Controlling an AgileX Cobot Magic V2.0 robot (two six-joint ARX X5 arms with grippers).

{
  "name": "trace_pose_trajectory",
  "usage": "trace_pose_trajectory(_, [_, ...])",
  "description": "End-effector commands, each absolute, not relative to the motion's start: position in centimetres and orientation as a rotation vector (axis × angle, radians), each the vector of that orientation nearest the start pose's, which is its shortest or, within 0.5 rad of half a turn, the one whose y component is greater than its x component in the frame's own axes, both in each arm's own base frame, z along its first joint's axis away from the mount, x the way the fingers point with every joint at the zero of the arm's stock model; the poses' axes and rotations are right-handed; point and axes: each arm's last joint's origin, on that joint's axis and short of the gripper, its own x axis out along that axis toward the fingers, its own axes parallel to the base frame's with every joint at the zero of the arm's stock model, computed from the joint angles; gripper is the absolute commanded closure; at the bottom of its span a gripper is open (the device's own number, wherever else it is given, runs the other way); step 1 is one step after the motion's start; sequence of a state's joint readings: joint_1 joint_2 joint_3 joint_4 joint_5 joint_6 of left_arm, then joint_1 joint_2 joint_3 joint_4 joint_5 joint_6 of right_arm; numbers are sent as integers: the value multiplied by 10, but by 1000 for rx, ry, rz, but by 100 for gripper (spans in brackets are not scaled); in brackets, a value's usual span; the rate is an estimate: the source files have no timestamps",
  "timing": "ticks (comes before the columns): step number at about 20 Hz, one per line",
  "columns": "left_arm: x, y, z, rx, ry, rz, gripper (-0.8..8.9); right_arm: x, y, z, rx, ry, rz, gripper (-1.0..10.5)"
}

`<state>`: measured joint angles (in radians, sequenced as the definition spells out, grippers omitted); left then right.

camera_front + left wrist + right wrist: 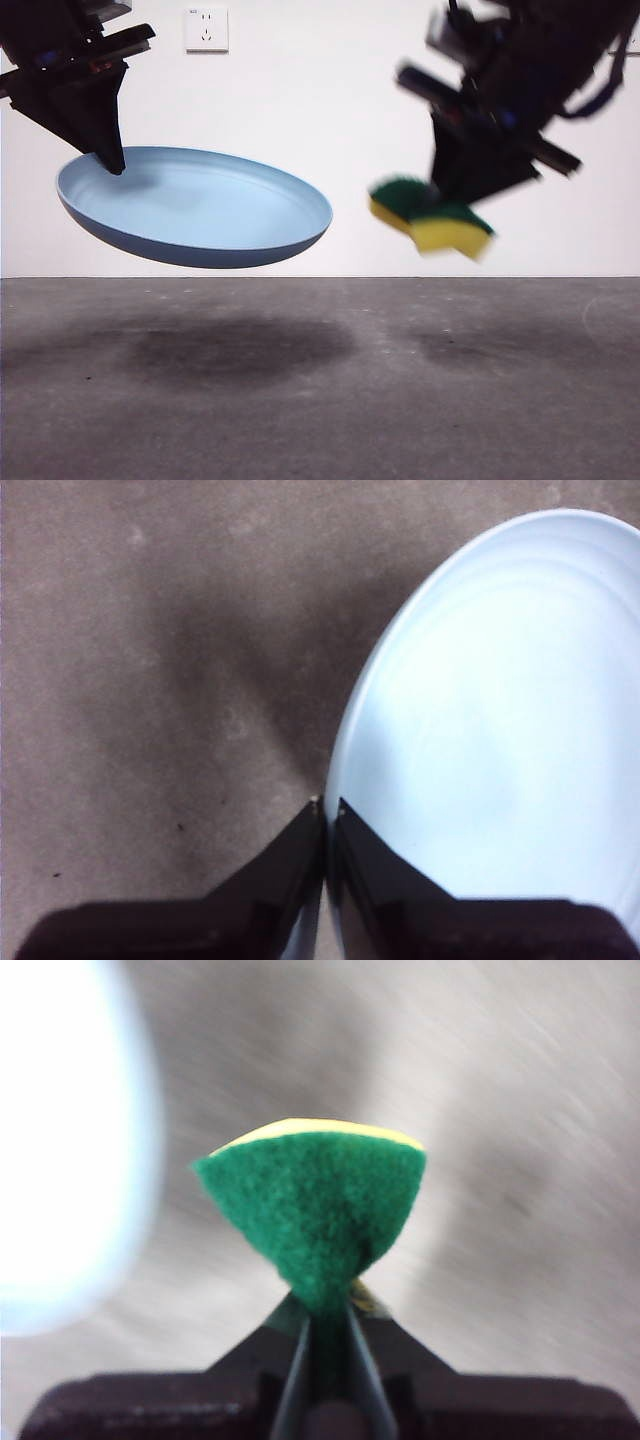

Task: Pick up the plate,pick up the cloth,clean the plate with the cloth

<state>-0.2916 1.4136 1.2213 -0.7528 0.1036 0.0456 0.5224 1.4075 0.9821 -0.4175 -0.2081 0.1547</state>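
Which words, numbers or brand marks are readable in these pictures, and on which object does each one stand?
None. No text shows on the plate, the sponge, the left gripper, the right gripper or the wall socket.

Matte plate (200, 210), fuzzy foam sponge (432, 215)

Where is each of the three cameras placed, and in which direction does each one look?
Front view: low, near table height, looking level across the table; both arms enter from above, holding the plate and the sponge in the air.
Left wrist view: on the left arm, looking down past the left end effector, shut on the plate's rim.
Right wrist view: on the right arm, looking past the right end effector, shut on the sponge.
Shared: all three show the plate.
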Motion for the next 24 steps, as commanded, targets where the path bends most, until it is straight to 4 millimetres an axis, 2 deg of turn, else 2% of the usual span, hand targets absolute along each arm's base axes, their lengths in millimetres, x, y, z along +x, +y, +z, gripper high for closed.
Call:
trace_pose_trajectory(1, [276, -90, 296, 145, 936, -406, 822, 237, 167, 258, 50, 832, 678, 963])
trace_pose_trajectory(3, [274, -93, 296, 149, 937, -421, 822, 230, 185, 264, 42, 751, 739, 963])
trace_pose_trajectory(5, [271, -99, 295, 158, 949, -443, 822, 229, 200, 263, 20, 687, 727, 963])
trace_pose_trajectory(10, [262, -115, 294, 179, 978, -519, 822, 236, 219, 241, -23, 691, 688, 963])
trace_pose_trajectory(15, [257, -128, 294, 179, 969, -597, 822, 245, 239, 222, -9, 649, 729, 963])
trace_pose_trajectory(20, [258, -130, 296, 174, 943, -601, 822, 221, 261, 222, -23, 672, 881, 963])
trace_pose_trajectory(24, [259, -131, 297, 176, 928, -591, 822, 196, 270, 211, -113, 812, 953, 963])
